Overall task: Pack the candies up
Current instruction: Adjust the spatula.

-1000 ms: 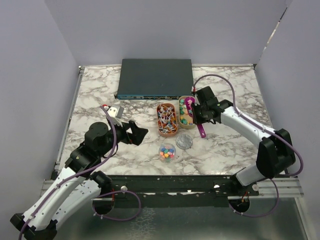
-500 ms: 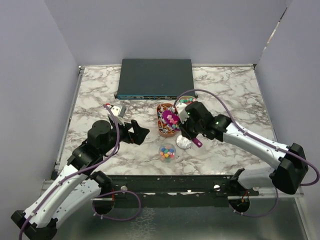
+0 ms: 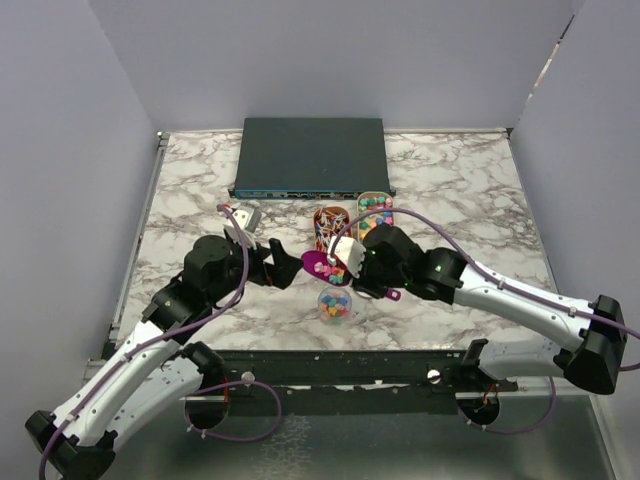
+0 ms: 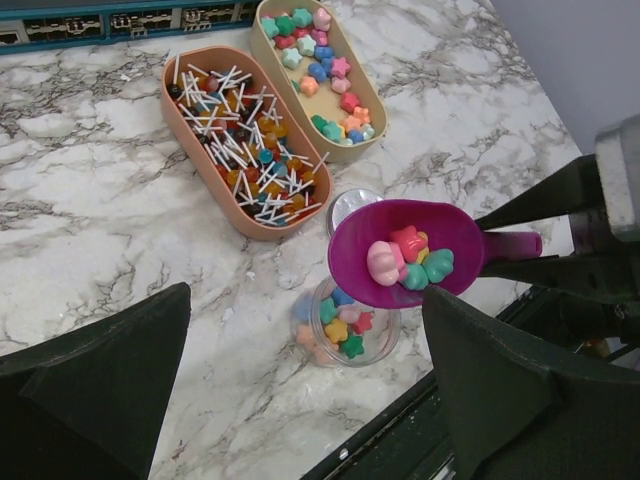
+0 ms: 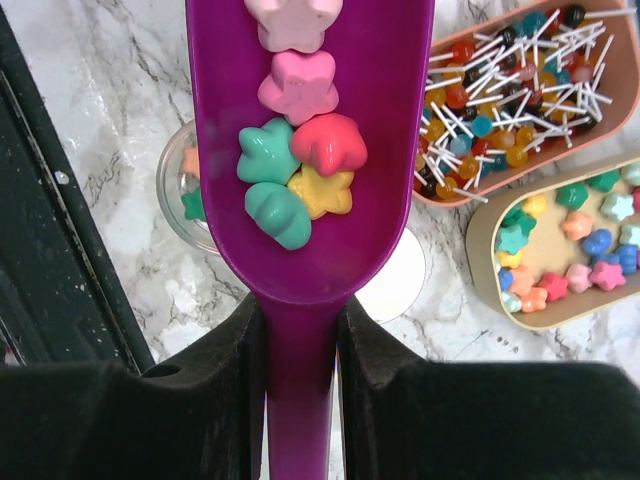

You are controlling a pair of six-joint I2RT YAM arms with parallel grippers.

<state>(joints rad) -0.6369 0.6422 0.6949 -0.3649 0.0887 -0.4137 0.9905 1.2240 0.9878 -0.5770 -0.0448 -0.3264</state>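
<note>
Clear plastic jar [image 4: 345,325] sits nearest me, partly filled. Over its rim now hangs the purple scoop [image 4: 405,250], swung here from the beige tray [image 4: 262,45] a second ago. My right gripper [image 5: 298,340] is clamped on its handle, candies [image 5: 295,170] aboard. Tipping looks next. The left gripper [image 4: 300,380] waits, jaws wide apart. Farther back, the tray holds more.

your scoop [image 5: 385,130] is magenta; its candies [image 5: 298,175] are pink, coral, yellow and mint green. the bench [image 3: 190,190] is white marble veined grey, with a peach tray [image 4: 215,52] and a beige tray [image 4: 285,80].
</note>
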